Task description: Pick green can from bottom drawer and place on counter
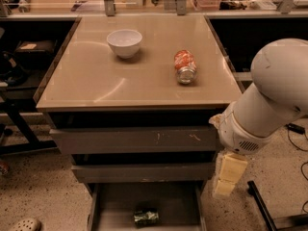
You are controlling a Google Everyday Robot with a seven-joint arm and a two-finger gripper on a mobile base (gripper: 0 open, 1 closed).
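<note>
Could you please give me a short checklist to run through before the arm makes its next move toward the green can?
1. Bottom drawer pulled open: ok.
2. Green can in sight: ok, it lies on the drawer floor near the front, with nothing on top of it.
3. Gripper lined up over the can: not ok, it hangs outside the drawer, to the right and higher up.
4. Can in the gripper: not ok, the two are well apart.
5. Room on the counter to set the can down: ok, the front left is bare. The bowl sits at the back and the orange-and-white can at the right.
</note>
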